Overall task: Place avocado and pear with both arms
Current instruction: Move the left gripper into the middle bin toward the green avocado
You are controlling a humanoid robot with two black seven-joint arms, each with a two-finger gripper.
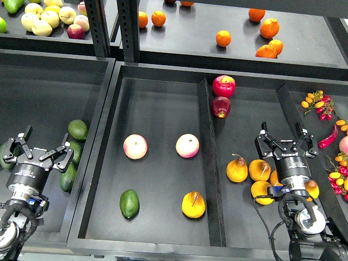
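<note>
The dark green avocado [129, 203] lies in the middle tray [157, 109] near its front left corner. The bright yellow-orange pear [193, 205] with a reddish blotch lies in the same tray at the front right. My left gripper [45, 147] is open and empty over the left tray, beside loose avocados [77, 130]. My right gripper [285, 139] is open and empty over the right compartment, above duller orange-brown pears [237, 169].
Two pink-and-yellow apples [135, 146] lie mid-tray. Two red apples [223, 86] sit just right of the divider [210, 163]. Oranges [223, 38] and pale apples [42, 17] lie on the back shelf. Chillies and small fruits [321, 106] lie at the far right.
</note>
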